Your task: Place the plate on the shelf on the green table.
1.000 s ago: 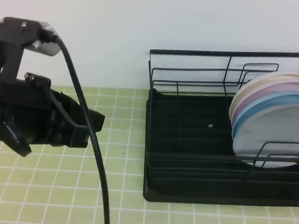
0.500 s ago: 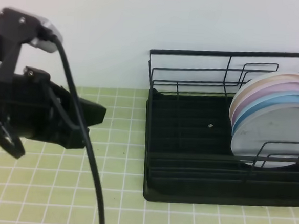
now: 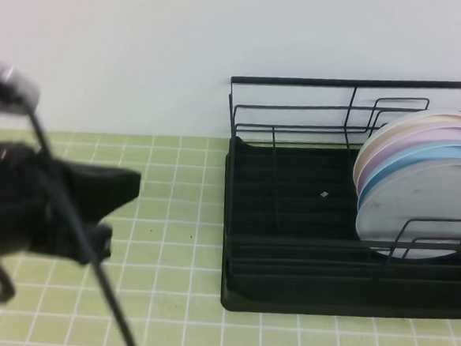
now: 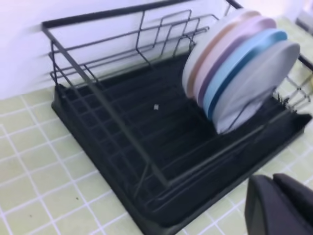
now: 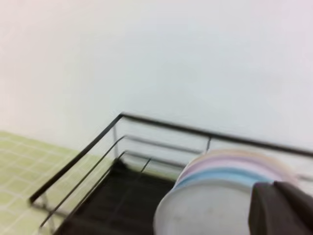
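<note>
The pale grey plate point(image 3: 422, 204) stands upright in the black wire shelf point(image 3: 294, 82), frontmost in a row of plates; it also shows in the left wrist view point(image 4: 257, 81) and the right wrist view point(image 5: 205, 210). Nothing holds it. The shelf rests on the green table point(image 3: 175, 312). My left gripper point(image 3: 132, 185) is a blurred dark shape far left of the shelf, shut and empty; its fingers point(image 4: 281, 208) sit low in its own view. My right gripper point(image 5: 275, 188) is outside the exterior view; its dark fingers show shut, low at the right of its own view.
Behind the grey plate lean a light blue plate point(image 3: 421, 159), a lavender-pink one and a cream one point(image 3: 424, 122). The left part of the shelf's tray point(image 3: 292, 197) holds no dishes. A black cable point(image 3: 89, 266) trails from the left arm over the tiles.
The left arm has swung left and lower and is blurred with motion. The silver part at the right edge near the plates has gone from the exterior view. The plates have not moved.
</note>
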You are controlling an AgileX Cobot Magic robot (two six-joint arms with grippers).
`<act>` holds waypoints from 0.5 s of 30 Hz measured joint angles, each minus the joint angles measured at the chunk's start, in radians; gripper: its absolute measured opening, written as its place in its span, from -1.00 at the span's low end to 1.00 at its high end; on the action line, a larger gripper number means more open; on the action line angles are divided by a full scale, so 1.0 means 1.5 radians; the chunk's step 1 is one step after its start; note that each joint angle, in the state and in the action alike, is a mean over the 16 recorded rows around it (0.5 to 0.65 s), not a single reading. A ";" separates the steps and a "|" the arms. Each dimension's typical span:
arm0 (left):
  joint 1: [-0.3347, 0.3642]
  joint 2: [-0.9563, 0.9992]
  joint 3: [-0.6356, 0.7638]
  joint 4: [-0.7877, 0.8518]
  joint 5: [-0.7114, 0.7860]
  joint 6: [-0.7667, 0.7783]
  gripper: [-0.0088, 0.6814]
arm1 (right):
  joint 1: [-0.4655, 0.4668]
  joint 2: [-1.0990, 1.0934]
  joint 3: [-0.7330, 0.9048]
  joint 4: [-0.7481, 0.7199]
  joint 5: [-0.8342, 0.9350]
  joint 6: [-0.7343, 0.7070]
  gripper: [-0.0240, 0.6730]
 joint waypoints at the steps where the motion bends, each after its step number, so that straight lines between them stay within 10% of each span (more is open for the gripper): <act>1: 0.000 -0.012 0.021 -0.014 -0.015 0.008 -0.98 | 0.000 -0.025 0.017 -0.004 0.008 0.011 -0.93; 15: 0.000 -0.108 0.258 -0.193 -0.152 0.083 -0.98 | 0.000 -0.196 0.142 -0.081 0.102 0.038 -0.93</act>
